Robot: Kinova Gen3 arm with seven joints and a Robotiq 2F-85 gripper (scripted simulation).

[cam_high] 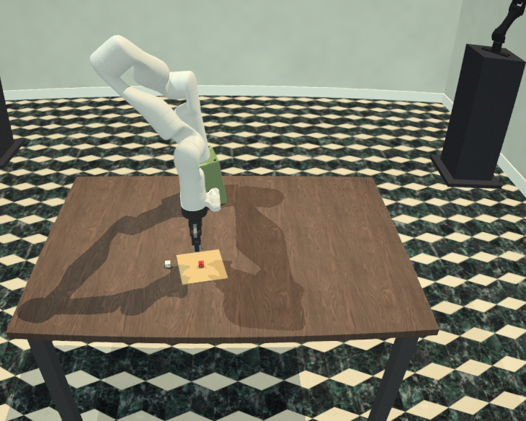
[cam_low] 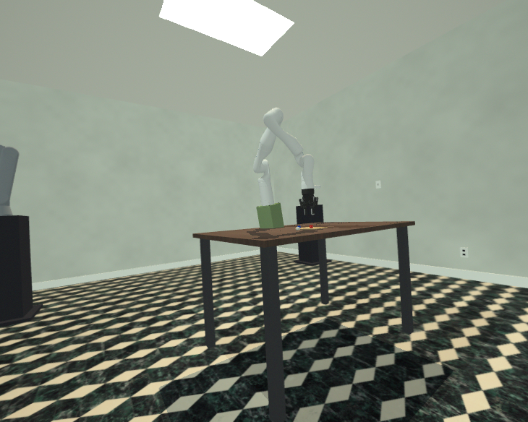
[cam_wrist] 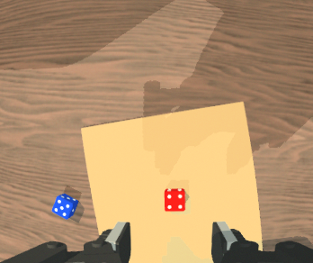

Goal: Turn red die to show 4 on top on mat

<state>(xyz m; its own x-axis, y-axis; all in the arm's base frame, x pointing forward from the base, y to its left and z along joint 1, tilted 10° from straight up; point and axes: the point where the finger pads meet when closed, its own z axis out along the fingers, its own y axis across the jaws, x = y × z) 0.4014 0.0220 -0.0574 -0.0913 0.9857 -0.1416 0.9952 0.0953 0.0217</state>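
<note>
Wrist view: red die (cam_wrist: pixel 174 200) on the mat (cam_wrist: pixel 221 154) sits ahead, centred between the half-open, empty jaws.

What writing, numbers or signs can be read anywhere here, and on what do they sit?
No printed words, labels or brands show in any view.
Red die on the mat: four white pips on the face toward the wrist camera.
Blue die: white pips, too small to count surely.
White die: marks too small to read.
</note>
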